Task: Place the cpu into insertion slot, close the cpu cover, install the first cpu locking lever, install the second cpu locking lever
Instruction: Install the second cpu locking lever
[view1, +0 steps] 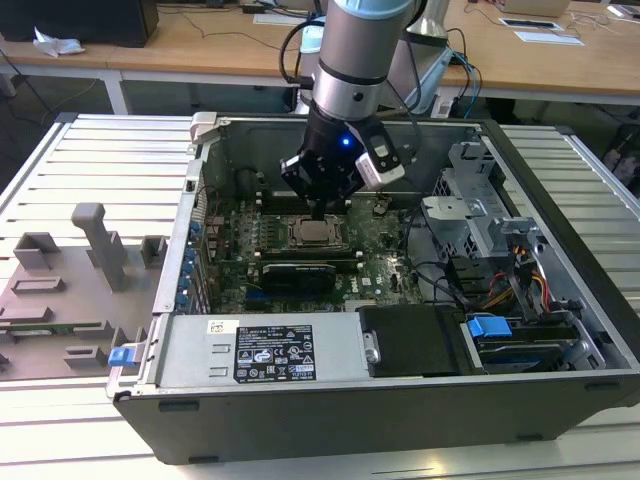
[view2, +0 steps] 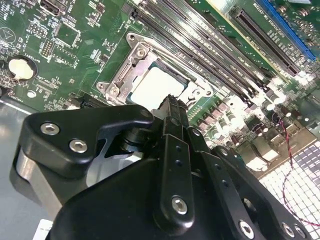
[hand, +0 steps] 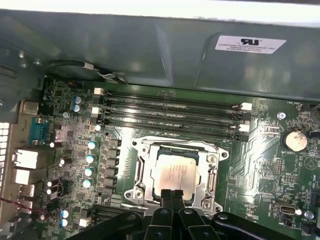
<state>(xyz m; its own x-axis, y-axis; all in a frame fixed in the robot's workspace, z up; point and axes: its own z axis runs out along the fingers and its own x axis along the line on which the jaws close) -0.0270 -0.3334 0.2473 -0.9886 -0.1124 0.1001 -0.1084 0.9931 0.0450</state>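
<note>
Exterior view, left to right: grey fixture plate (view1: 70, 290) at 9 o'clock of open computer case (view1: 400, 400). Motherboard (view1: 230, 250) inside. Cpu (view1: 312, 232) seated in insertion slot (view1: 290, 243), cpu cover (view1: 336, 228) down around it. Gripper (view1: 322, 208) just above cover's 12 o'clock edge, fingers pressed together, holding nothing. First wrist view: 4 memory slots (hand: 170, 115) beside socket, fingertips (hand: 169, 195) at cpu edge.
</note>
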